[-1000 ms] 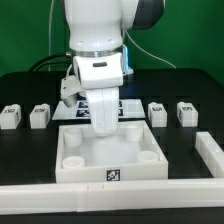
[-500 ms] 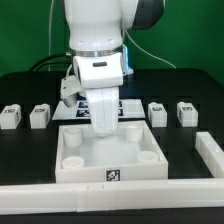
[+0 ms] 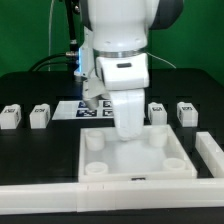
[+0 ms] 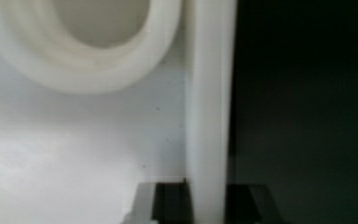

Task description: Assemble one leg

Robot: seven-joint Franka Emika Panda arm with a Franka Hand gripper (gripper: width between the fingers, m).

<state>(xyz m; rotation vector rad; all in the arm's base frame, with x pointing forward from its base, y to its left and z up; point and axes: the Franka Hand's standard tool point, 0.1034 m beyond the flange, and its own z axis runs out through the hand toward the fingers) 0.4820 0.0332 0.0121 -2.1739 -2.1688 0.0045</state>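
Observation:
Four small white legs with tags stand in a row at the back: two on the exterior view's left (image 3: 10,117) (image 3: 39,116), two on its right (image 3: 157,113) (image 3: 186,111). The large white square tray-like top (image 3: 160,172) lies in the middle, its round corner sockets facing up. My gripper (image 3: 128,136) reaches down onto the top's far wall. In the wrist view the dark fingers (image 4: 167,204) sit on either side of that white wall (image 4: 208,100), shut on it, next to a round socket (image 4: 87,40). No leg is held.
The marker board (image 3: 95,108) lies behind the top. A long white bar (image 3: 50,190) runs along the table's front and turns back at the exterior view's right (image 3: 210,150), close to the top's front and right sides.
The arm and the tray-like top have moved together toward the exterior view's right, the top now near the bar's right arm. The legs have not moved.

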